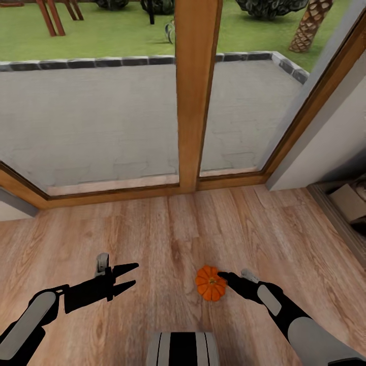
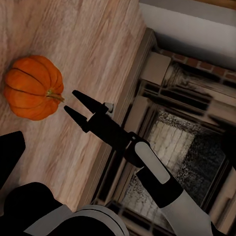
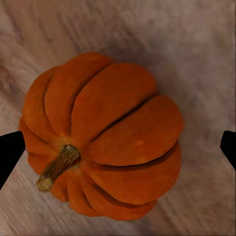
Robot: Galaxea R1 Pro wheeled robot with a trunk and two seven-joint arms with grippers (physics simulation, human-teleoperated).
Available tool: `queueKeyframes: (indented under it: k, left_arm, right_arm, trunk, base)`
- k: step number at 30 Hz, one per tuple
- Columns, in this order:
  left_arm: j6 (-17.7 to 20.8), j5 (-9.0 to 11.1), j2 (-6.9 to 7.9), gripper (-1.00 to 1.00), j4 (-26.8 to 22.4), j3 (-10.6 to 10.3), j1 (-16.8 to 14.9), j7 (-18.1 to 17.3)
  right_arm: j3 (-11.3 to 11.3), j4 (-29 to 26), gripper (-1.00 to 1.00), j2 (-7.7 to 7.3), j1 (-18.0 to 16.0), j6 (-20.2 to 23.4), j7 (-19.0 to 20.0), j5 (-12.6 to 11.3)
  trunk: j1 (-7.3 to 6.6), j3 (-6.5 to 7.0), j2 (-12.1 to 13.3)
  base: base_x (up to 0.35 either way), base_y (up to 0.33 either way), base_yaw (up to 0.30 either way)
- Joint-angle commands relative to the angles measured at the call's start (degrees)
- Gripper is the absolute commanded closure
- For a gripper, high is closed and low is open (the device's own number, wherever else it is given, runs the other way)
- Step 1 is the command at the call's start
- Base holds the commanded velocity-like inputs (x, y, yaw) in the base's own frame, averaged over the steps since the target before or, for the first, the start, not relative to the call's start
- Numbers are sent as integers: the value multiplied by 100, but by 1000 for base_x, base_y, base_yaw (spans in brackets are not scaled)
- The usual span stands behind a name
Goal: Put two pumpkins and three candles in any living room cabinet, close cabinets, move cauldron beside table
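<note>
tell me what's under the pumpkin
The pumpkin sits on the bare wooden floor, stem to one side, with the open right gripper at it. The patch of floor beneath it is covered.

This is a room in a home, at the edge that faces a garden. The wooden plank floor runs up to a floor-length window with a thick timber frame. Beyond the glass lies a paved patio edged with dark stones, then a lawn with shrubs and a palm trunk. At the far right stands what may be a brick fireplace, though the view is murky.
</note>
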Motion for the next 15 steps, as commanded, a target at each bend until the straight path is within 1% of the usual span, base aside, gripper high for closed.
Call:
queueKeyframes:
  k: [1,5,13,15]
  left_arm:
    - [4,-45,4,-100,1,-5,-3,-54]
    - [4,-45,-1,-100,1,-5,-3,-50]
    - [4,-45,-12,-100,1,-5,-3,-49]
    - [4,-45,-14,-100,1,-5,-3,-49]
  right_arm:
    - [23,-3,-100,-6,-1,12,7,-18]
    - [23,-4,-100,-6,-2,12,13,-18]
    - [23,-4,-100,-7,-2,12,37,-17]
    - [23,-4,-100,-7,-1,12,41,-17]
  trunk:
    - [-1,-3,-1]
    - [-1,-3,-1]
    - [-1,-3,-1]
    - [-1,-3,-1]
  base:
    - [0,-175,0]
    - [0,-94,0]
    - [0,-20,0]
    - [0,-128,0]
